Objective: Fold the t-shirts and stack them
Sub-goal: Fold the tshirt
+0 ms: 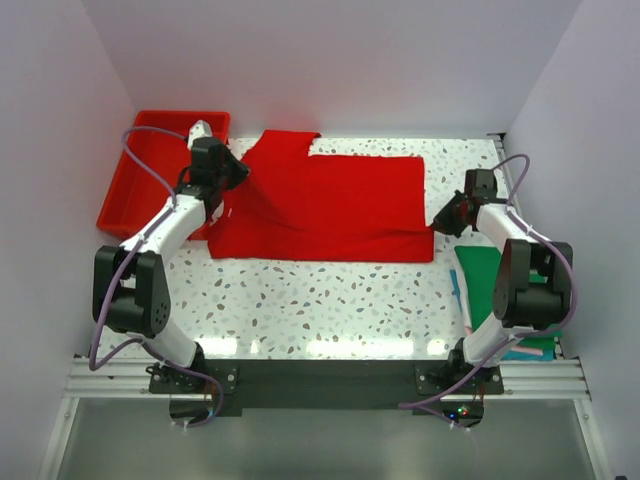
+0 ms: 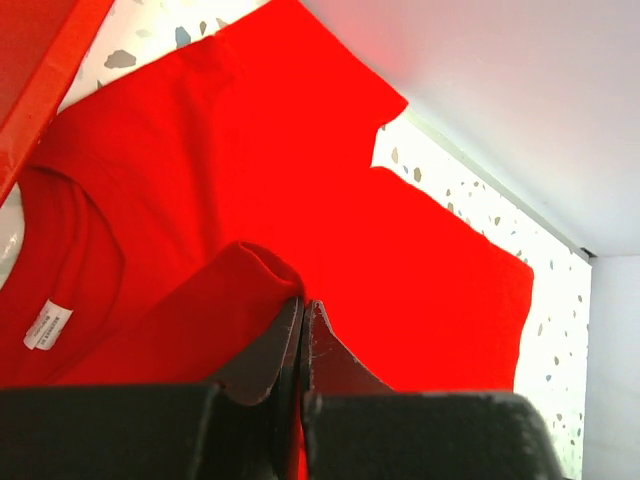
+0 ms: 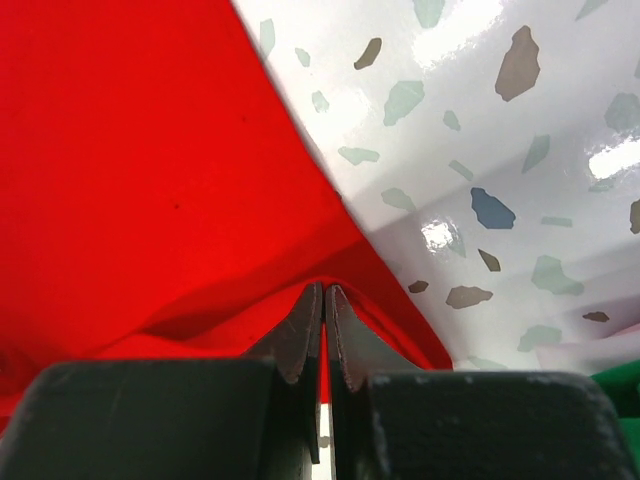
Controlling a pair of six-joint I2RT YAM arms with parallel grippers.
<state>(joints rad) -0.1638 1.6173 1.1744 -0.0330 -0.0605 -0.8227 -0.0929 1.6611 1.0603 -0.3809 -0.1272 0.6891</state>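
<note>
A plain bright red t-shirt (image 1: pixel 330 205) is glowing against a glossy white bench (image 1: pixel 330 300) that is showing a speckle of grey, teal, blue and brown chips. A small white neck label (image 2: pixel 47 325) is breaking up the shirt's red. Left of the shirt, a tray (image 1: pixel 118 198) is showing the same red. To the shirt's right, a green t-shirt (image 1: pixel 482 280) is showing beside teal and pink cloth (image 1: pixel 525 352). The left gripper (image 2: pixel 302 310) and right gripper (image 3: pixel 325 300) are showing black.

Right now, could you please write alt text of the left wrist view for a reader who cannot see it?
The left gripper is shut on a fold of the red t-shirt, spread over the speckled table. Its white neck label shows near the red tray.
</note>
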